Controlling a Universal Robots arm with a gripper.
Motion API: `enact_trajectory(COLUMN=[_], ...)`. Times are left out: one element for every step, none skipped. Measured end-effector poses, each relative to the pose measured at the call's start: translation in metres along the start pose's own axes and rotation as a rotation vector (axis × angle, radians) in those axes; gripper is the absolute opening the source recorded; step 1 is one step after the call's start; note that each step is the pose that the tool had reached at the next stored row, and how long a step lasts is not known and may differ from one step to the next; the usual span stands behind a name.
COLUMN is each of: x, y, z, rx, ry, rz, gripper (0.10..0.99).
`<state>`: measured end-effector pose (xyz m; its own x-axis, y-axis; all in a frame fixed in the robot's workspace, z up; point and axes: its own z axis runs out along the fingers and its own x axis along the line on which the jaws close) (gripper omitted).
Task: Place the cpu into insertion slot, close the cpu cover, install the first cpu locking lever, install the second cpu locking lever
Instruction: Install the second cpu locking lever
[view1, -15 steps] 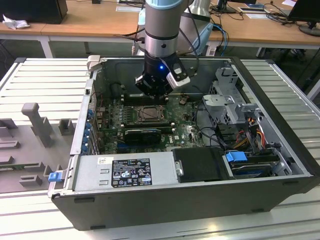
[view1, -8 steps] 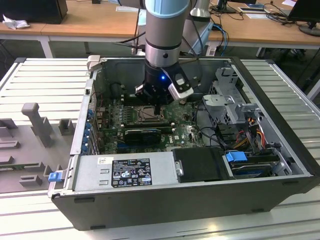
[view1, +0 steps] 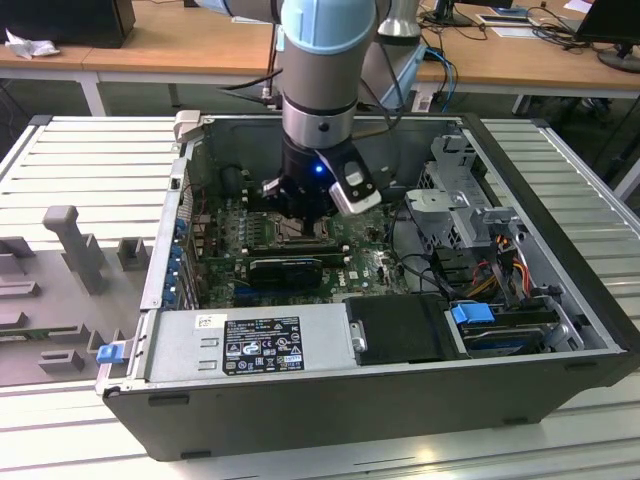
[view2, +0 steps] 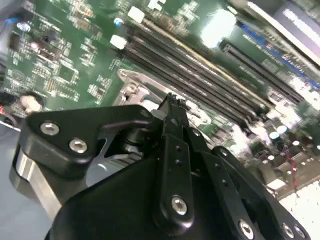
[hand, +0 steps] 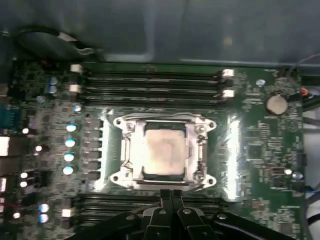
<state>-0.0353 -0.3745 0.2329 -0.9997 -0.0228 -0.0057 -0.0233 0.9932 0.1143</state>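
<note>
- Sitting seated in the insertion slot (hand: 162, 156) — the cpu (hand: 161, 154), cpu cover (hand: 195, 150) down around it.
- Gripper (hand: 170, 194) fingers pressed together, empty, at the socket's edge — inside the computer case (view1: 540, 390).

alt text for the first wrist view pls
The cpu sits in the insertion slot on a green motherboard, framed by the cpu cover. The black gripper is beside the socket, fingers together; memory slots run beyond.

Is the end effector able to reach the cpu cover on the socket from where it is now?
Probably yes. In the first wrist view the end effector sits just at the edge of the cpu cover, which lies flat around the cpu. Nothing stands between them; the memory slots are on both sides of the socket.
</note>
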Motion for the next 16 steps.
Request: enact_trajectory(x=[0.0036, 0.0071, 0.0105, 0.0127, 0.0145, 0.0149, 0.0153, 0.0156, 0.0157, 0.0162, 0.0167, 0.0173, 0.0184, 0.0201, 0.0209, 0.0222], y=[-0.0002, -0.0003, -0.0004, -0.0005, -0.0008, -0.0011, -0.0013, -0.0016, -0.0018, -0.0023, -0.0028, -0.0038, -0.0063, -0.0094, -0.0105, -0.0119], z=[0.0002, 0.0005, 0.0015, 0.0027, 0.0052, 0.0074, 0.0095, 0.0120, 0.0137, 0.0179, 0.0189, 0.0195, 0.0200, 0.0203, 0.0203, 0.0203], rx=[-0.002, -0.003, -0.004, -0.004, -0.005, -0.006, -0.007, -0.007, -0.007, -0.008, -0.011, -0.018, -0.028, -0.035, -0.037, -0.039], ry=[0.0000, -0.0002, -0.0002, -0.0001, 0.0001, 0.0003, 0.0006, 0.0009, 0.0013, 0.0022, 0.0025, 0.0027, 0.0027, 0.0030, 0.0032, 0.0035], rz=[0.000, 0.000, 0.000, -0.001, -0.002, -0.004, -0.007, -0.010, -0.012, -0.019, -0.023, -0.027, -0.030, -0.035, -0.037, -0.040], gripper=[0.106, 0.106, 0.106, 0.106, 0.106, 0.106, 0.106, 0.106, 0.106, 0.106, 0.106, 0.106, 0.106, 0.106, 0.106, 0.106])
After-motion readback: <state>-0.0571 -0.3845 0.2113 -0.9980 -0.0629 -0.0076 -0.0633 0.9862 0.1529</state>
